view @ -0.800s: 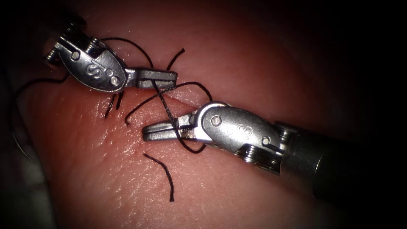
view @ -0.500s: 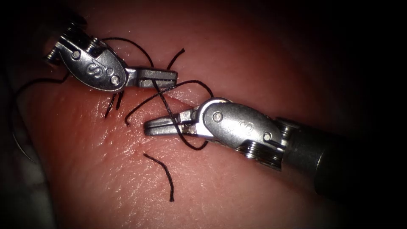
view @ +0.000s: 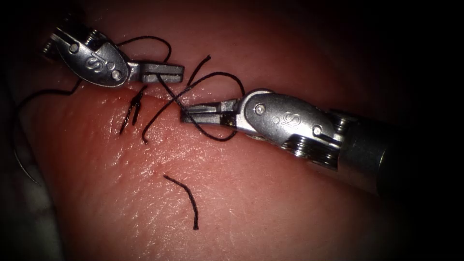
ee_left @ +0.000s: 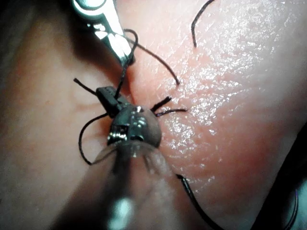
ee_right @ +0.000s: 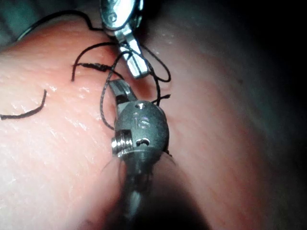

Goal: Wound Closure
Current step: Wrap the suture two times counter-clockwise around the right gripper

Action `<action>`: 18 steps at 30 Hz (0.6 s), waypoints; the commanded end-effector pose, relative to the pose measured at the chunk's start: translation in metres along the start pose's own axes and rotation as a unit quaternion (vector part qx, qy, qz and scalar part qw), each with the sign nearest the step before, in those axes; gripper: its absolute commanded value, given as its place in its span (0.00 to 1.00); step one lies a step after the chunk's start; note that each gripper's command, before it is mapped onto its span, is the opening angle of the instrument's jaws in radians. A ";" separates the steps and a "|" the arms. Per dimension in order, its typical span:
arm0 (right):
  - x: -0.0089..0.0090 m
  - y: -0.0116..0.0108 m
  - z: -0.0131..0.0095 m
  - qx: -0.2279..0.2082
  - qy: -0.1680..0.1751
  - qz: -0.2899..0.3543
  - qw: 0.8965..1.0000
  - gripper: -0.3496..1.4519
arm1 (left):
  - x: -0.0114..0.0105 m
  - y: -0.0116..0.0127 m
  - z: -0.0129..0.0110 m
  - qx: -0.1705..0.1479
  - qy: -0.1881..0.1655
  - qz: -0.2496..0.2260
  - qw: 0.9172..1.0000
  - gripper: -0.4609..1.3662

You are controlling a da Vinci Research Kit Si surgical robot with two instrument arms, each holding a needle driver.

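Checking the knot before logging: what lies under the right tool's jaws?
Thread loops out beneath the right tool, whose shut jaws it wraps around, over the tissue. The left tool is shut on the same thread. The jaws cover the tissue directly below them.

Both tools are finished in bright silver metal. A rounded, teardrop-shaped wrist housing is seen on the left tool (view: 164, 72) and the right tool (view: 203, 113), each stamped with an "S" and fitted with small round pins. Flat, narrow jaws are noted. A ribbed collar and a dark grey shaft (view: 386, 159) are seen behind the right housing.
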 end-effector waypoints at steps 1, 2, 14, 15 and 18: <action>0.0001 0.0003 0.0000 -0.016 0.003 0.001 1.000 0.00 | 0.0000 0.0000 -0.0001 -0.003 -0.001 0.003 1.000 0.06; 0.0002 0.0005 0.0000 -0.024 0.005 0.003 1.000 0.00 | -0.0001 0.0000 -0.0001 -0.003 -0.001 0.003 1.000 0.06; 0.0013 0.0013 0.0016 -0.074 0.025 -0.007 0.997 0.00 | -0.0006 -0.0014 -0.0006 -0.006 -0.008 0.000 1.000 0.06; 0.0014 0.0014 0.0015 -0.076 0.027 -0.006 0.997 0.00 | -0.0006 -0.0015 -0.0008 -0.006 -0.009 -0.001 1.000 0.06; 0.0017 0.0018 0.0015 -0.079 0.027 -0.006 0.996 0.00 | -0.0006 -0.0021 -0.0020 -0.006 -0.017 -0.003 1.000 0.06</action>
